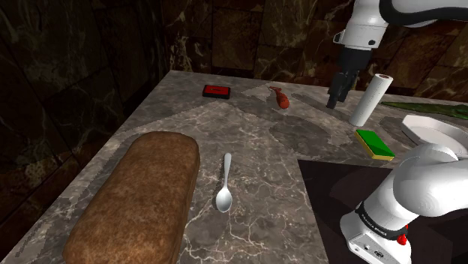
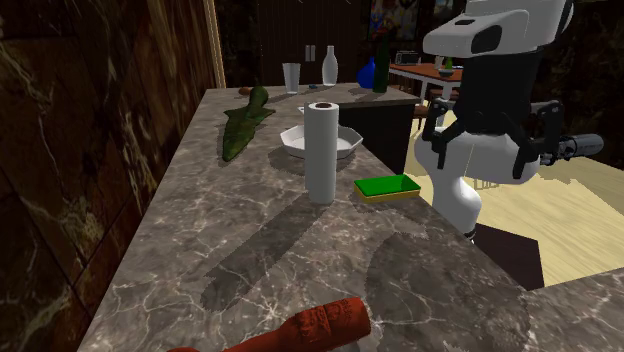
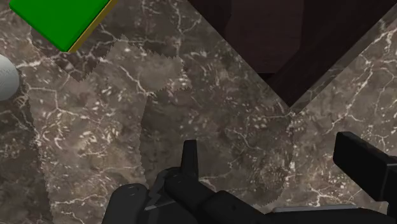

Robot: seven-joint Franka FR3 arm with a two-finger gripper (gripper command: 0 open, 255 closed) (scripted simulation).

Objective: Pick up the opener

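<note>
The opener [image 1: 280, 97] is a small reddish-brown tool lying on the marble counter [image 1: 247, 150] near its far edge. Its ribbed red handle [image 2: 312, 326] lies at the near edge of the second exterior view. My black gripper [image 1: 336, 96] hangs above the counter, to the shoulder view's right of the opener and beside a white paper roll [image 1: 370, 100]. In the wrist view the gripper [image 3: 277, 164] is open, with its fingers wide apart over bare marble and nothing between them. The second exterior view has the gripper [image 2: 486, 150] beyond the counter's right edge.
A green sponge [image 1: 374, 143] [image 3: 60, 19] lies by the paper roll [image 2: 322, 150]. A white dish [image 1: 439, 133] and a green leafy thing [image 2: 245, 120] sit further along. A bread loaf [image 1: 139, 199], a spoon [image 1: 225, 187] and a red-black block [image 1: 216, 91] occupy the shoulder view's left.
</note>
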